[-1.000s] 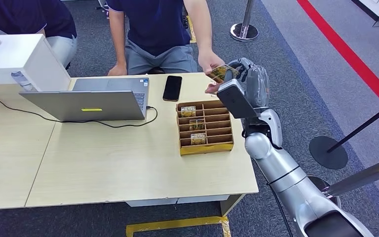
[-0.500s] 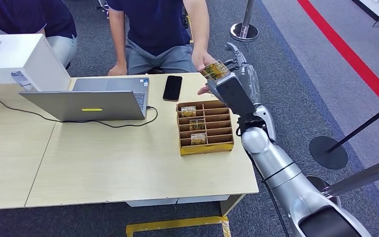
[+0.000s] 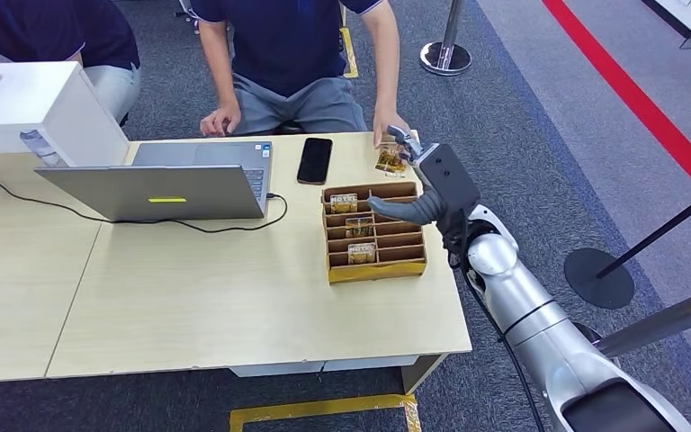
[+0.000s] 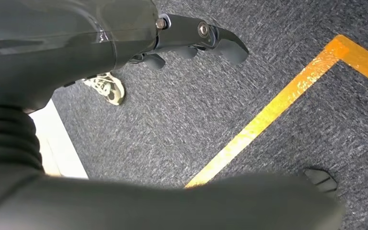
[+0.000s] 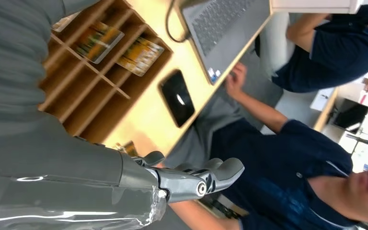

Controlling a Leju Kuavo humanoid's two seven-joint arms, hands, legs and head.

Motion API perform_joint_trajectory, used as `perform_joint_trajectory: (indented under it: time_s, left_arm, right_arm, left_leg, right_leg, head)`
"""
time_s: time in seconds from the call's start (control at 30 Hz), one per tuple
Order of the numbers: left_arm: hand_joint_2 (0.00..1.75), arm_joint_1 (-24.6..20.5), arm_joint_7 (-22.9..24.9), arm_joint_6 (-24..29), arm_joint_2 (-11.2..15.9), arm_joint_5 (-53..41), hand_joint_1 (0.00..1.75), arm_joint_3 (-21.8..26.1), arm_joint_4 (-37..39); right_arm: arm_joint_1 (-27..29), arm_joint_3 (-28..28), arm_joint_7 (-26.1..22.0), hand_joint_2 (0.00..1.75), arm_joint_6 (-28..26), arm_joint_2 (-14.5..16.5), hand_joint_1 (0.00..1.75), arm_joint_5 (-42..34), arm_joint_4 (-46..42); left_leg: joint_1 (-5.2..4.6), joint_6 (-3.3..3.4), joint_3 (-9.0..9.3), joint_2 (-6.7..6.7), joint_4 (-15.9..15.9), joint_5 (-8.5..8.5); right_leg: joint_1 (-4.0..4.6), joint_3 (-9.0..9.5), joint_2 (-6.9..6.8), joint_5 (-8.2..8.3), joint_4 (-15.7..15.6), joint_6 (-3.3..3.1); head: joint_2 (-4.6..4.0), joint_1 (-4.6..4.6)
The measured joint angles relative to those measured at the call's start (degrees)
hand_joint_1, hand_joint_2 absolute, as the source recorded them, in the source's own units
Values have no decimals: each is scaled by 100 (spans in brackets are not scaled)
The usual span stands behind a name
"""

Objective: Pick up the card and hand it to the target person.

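The handed-over card (image 3: 389,160) lies on the table's far right edge, with the fingers of the person's hand (image 3: 389,126) on it. That person (image 3: 292,49) sits across the table in a dark blue shirt. My right hand (image 3: 425,187) hovers empty just on my side of the card, over the far right corner of the brown card box (image 3: 375,267), fingers apart. In the right wrist view its fingers (image 5: 199,178) are spread and hold nothing. Three more cards (image 3: 358,226) stand in the box. My left hand (image 4: 191,38) hangs over the carpet, holding nothing.
A black phone (image 3: 314,160) lies left of the card, and an open laptop (image 3: 166,184) with a black cable stands further left. A white box (image 3: 31,103) is at the far left. A second person (image 3: 49,31) sits behind it. Stanchion bases stand on the carpet to the right.
The person has taken the card from my right hand and brought it down onto the table. My right hand has opened and dropped lower, toward the box.
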Motion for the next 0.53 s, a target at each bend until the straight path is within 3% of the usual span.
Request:
perform_joint_trajectory:
  time_s: [0.3, 0.53]
  left_arm:
    - [0, 0, -70, -34, 72, 81, 0, 0, 0]
    - [0, 3, -100, -31, 106, 90, 0, 0, 0]
  right_arm:
    - [492, -67, 66, 175, 805, -709, 0, -718, -250]
    - [945, -142, 66, 175, 867, -1074, 0, -845, -518]
  left_leg:
    - [0, 1, 0, 0, 0, -1]
    - [0, 2, -1, 0, 0, -2]
  right_leg:
    - [0, 1, -1, 0, -1, 0]
    - [0, 0, 0, 0, -1, 0]
  head:
    - [0, 1]
    - [0, 0]
